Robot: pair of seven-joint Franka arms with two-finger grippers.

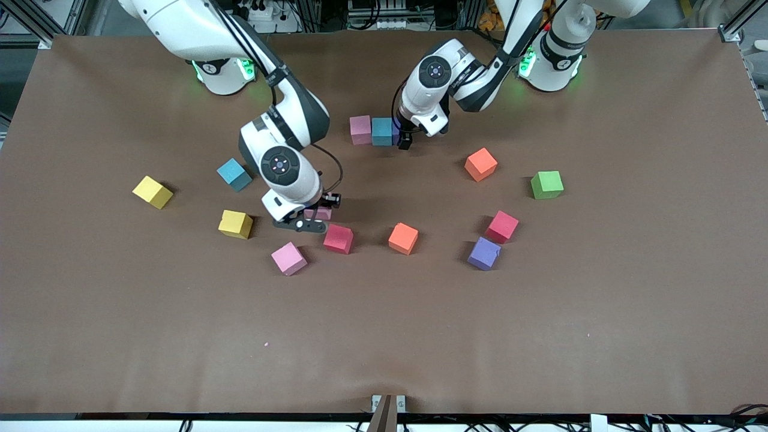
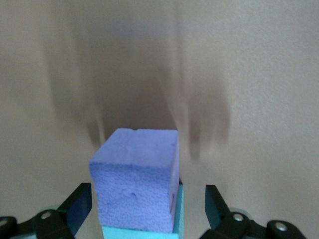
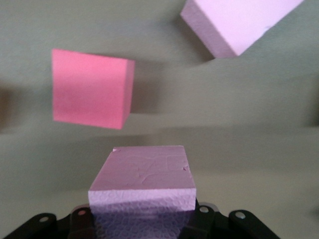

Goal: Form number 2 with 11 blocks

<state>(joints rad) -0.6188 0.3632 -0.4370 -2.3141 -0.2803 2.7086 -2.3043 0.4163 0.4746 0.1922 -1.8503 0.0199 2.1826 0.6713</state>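
Three blocks stand in a row: a pink one (image 1: 360, 129), a blue one (image 1: 381, 131) and a purple one (image 1: 395, 133). My left gripper (image 1: 403, 137) is down around the purple block (image 2: 137, 174), open, with a gap at each finger; the blue block (image 2: 149, 233) touches it. My right gripper (image 1: 312, 217) is shut on a pink block (image 1: 318, 212) (image 3: 144, 172), low over the table. Close by lie a red block (image 1: 338, 238) (image 3: 92, 89) and another pink one (image 1: 288, 258) (image 3: 239, 22).
Loose blocks lie scattered: two yellow (image 1: 152, 192) (image 1: 235, 224), a blue (image 1: 234, 174), two orange (image 1: 403, 238) (image 1: 480, 164), a red (image 1: 501, 227), a purple (image 1: 483, 253) and a green cube (image 1: 546, 185). The brown table (image 1: 384, 336) is bare nearer the camera.
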